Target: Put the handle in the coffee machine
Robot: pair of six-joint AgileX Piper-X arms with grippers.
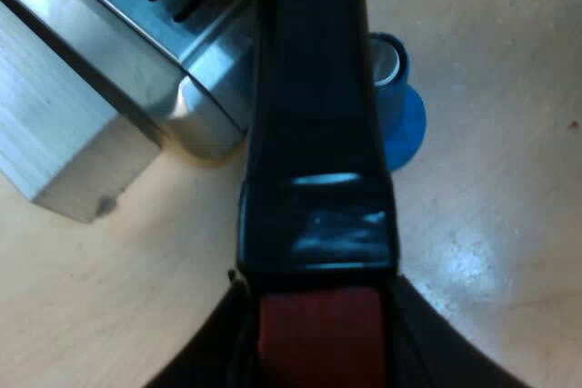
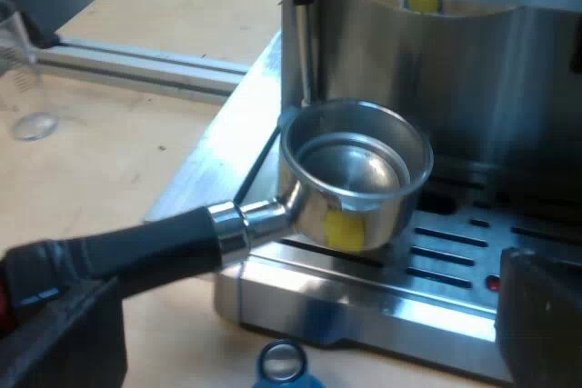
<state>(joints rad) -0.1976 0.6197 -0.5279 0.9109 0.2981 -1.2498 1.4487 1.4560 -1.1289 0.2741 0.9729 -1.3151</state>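
The metal holder point(image 2: 356, 174) hangs just above the drip tray point(image 2: 455, 252) at the front of the espresso machine point(image 2: 473, 70), its empty basket facing up and not locked in. Its dark handle point(image 1: 314, 134) ends in red, and our left claw point(image 1: 318, 347) is clamped on that red end. Our right claw point(image 2: 309, 324) stands wide, holding nothing, near the tray's edge. A blue tamper point(image 1: 400, 106) stands on the surface point(image 1: 491, 252) just beside the machine's base. A metal block point(image 1: 55, 134) sits just beside the machine's corner. A measuring glass point(image 2: 20, 61) stands well apart from the machine.
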